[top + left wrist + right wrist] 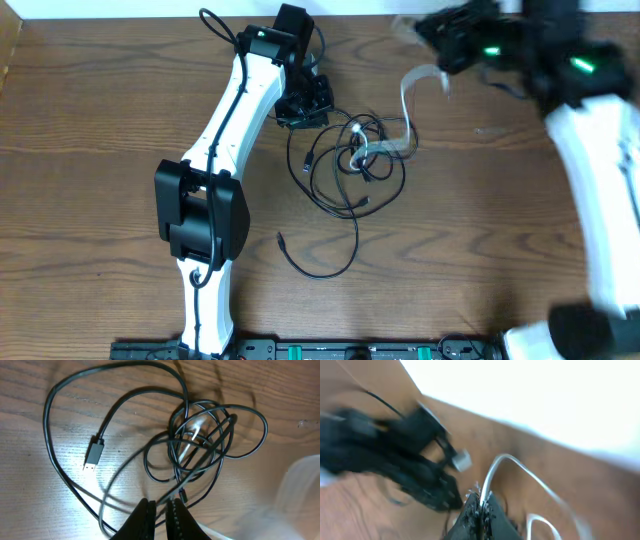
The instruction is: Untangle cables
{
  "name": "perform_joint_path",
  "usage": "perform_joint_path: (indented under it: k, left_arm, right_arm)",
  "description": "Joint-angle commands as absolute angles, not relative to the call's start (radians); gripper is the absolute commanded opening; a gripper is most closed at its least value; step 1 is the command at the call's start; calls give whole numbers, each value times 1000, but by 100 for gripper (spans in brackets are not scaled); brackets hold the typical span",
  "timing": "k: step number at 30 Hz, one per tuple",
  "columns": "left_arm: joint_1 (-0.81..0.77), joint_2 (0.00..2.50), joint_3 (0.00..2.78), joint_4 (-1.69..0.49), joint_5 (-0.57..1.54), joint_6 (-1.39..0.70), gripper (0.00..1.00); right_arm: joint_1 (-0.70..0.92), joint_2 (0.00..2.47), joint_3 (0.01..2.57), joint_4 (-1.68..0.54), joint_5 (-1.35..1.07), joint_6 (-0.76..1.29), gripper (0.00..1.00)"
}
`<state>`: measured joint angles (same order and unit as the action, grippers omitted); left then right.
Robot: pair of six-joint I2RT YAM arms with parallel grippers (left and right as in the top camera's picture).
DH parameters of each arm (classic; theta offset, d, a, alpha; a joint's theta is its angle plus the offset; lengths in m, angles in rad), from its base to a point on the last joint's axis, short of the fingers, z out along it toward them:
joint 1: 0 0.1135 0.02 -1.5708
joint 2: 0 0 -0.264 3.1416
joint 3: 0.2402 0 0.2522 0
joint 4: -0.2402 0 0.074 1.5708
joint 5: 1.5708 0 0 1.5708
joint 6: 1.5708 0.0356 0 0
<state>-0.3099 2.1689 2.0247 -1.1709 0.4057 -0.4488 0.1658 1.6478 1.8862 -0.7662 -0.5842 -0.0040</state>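
We see the cables (355,150) lying in a loose knot near the middle of the wooden table (500,220), several black loops crossed over one another, with one black tail trailing out toward the robot's side. The left gripper (162,506) sits at the knot's left edge, its fingers drawn nearly together and pinching a black strand (176,489) that runs up into the tangle. Beside it, a USB plug (93,455) lies flat on the wood inside a wide black loop. The white cable (404,105) climbs out of the knot toward the far right of the table, where the right gripper (480,500), blurred in the overhead view, has its fingers closed on it. From that wrist we see the white line arch away from the fingertips, with the left arm's dark gripper close by at the left.
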Motion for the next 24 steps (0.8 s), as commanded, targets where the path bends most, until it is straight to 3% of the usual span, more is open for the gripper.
perform_joint_path:
  k: [1, 13, 24]
  left_arm:
    - [-312, 2172, 2017, -1172, 407, -454, 14]
    - [-312, 2172, 2017, -1172, 407, -416, 11]
    - [-312, 2172, 2017, -1171, 407, -412, 11]
  right_arm:
    - [144, 1536, 1897, -766, -579, 34, 1]
    - [99, 1514, 1896, -929, -319, 136, 1]
    - [-138, 1747, 1895, -1098, -313, 138, 1]
